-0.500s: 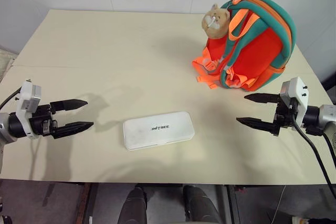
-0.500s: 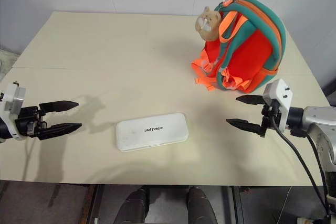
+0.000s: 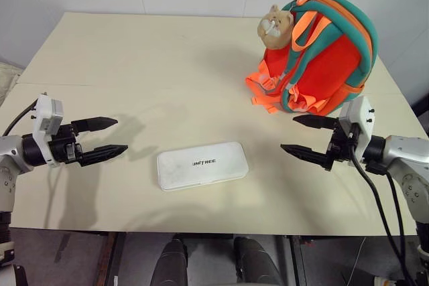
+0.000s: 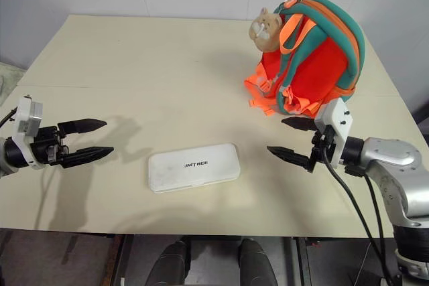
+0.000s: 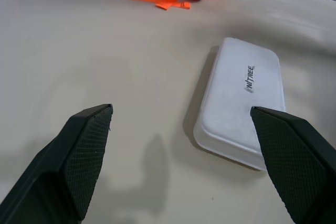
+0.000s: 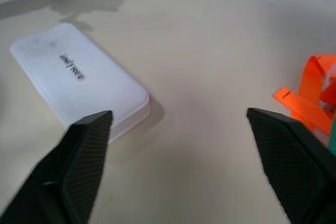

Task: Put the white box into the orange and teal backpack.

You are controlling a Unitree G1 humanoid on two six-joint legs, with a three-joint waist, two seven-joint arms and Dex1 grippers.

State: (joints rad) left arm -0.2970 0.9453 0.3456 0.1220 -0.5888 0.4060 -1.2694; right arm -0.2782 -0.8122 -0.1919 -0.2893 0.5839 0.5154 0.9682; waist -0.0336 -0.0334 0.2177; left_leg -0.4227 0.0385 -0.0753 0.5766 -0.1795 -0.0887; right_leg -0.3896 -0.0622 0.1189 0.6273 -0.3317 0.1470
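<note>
Our left end effector (image 3: 107,136) hangs over the near left part of the counter (image 3: 134,58) with its two black fingers spread wide and nothing between them, pointing toward the middle. Our right end effector (image 3: 300,136) mirrors it on the right side, fingers likewise parted and empty, pointing inward.

Between the two we see the white box (image 3: 202,165), lying flat on the counter near the front edge, lettering up, clear of both sets of fingers. In our left wrist view the box (image 5: 239,103) sits ahead of the open fingers, apart from them; in our right wrist view it (image 6: 80,80) also lies ahead, untouched.

Farther out, at the far right of the counter, the orange and teal backpack (image 3: 328,58) stands upright, straps facing us, with a tan plush toy (image 3: 274,26) at its upper left. It is well apart from the box.
</note>
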